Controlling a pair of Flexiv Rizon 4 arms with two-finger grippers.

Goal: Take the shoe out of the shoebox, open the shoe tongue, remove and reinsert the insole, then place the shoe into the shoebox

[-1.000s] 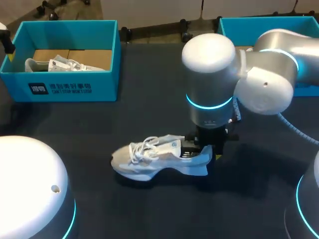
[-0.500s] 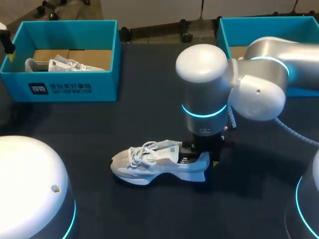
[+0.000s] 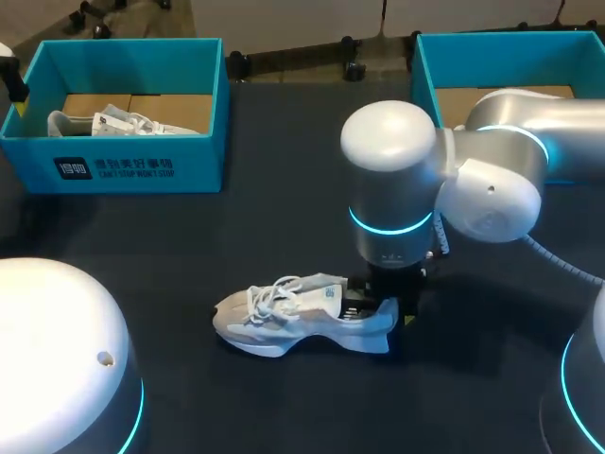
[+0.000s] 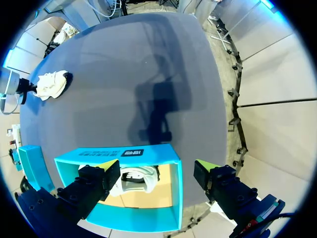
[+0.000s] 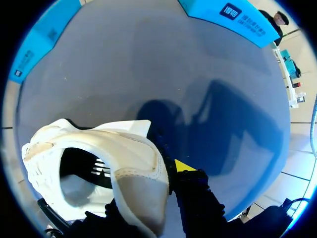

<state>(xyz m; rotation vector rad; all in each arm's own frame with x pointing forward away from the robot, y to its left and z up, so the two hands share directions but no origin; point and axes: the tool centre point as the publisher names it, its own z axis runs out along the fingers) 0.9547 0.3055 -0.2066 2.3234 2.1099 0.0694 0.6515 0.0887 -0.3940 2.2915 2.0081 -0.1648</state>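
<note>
Right fingers pinch heel of white laced sneaker on dark table; left fingers spread, empty. Likely next: open tongue.

Dark bench. At its far left corner, a teal box with black print on the front wall holds a second white shoe on a brown floor.

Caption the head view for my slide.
Right gripper holds the white shoe by its heel on the table; another shoe lies in the left shoebox.
</note>
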